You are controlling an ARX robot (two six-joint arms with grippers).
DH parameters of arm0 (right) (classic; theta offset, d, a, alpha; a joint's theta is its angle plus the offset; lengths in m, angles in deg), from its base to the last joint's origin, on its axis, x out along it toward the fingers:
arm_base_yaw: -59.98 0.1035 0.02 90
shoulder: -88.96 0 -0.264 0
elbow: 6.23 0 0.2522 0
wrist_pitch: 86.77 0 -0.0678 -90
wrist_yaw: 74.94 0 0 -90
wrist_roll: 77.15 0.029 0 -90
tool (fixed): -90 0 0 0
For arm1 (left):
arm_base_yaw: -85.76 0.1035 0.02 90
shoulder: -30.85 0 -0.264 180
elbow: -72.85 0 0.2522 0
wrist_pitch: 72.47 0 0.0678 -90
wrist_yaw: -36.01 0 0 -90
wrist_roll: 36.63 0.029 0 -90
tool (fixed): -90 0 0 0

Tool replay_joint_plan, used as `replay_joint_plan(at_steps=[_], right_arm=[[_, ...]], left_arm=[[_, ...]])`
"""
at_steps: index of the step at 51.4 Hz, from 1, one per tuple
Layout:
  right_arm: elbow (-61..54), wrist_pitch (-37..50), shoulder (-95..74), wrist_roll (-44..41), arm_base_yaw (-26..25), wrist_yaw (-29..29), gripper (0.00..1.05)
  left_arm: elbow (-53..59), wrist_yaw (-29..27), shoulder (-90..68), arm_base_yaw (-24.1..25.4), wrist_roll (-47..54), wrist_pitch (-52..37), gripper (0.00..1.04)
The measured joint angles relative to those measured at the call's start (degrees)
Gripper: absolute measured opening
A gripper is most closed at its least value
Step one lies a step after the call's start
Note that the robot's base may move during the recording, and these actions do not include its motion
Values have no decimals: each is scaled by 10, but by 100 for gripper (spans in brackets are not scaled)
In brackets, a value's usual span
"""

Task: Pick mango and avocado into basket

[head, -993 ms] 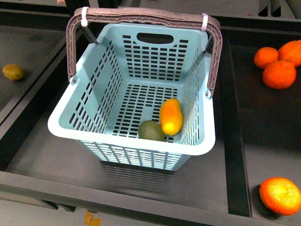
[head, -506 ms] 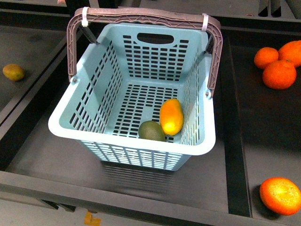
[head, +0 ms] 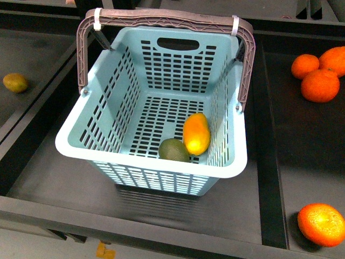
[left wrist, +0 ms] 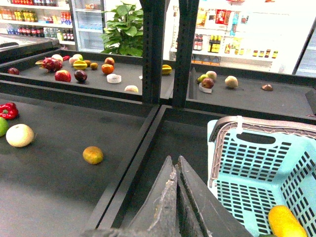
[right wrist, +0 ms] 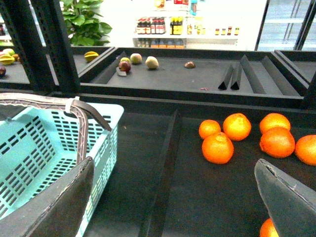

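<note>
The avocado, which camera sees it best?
The front view: the whole avocado lies on the basket floor, touching the mango. The left wrist view shows the mango and only a sliver of the avocado; the right wrist view shows neither fruit.

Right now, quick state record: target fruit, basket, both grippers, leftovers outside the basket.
mango: inside basket, near its right wall
avocado: inside basket, touching mango
basket handles: swung to the far end
left gripper: shut, empty
right gripper: open, empty
outside basket: oranges on the right, small brownish fruit far left
task: looks done
</note>
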Motion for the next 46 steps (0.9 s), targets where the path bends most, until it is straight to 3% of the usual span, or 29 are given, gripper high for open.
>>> replay_joint_plan(at_steps=[30,35,46], right_arm=[[0,0,0,0,0,0,96],[0,0,0,0,0,0,96],[0,0,0,0,0,0,96]], left_arm=[[0,0,120,0,0,119,2],[0,0,194,0,0,208,2],[0,0,215,0,0,217,2]])
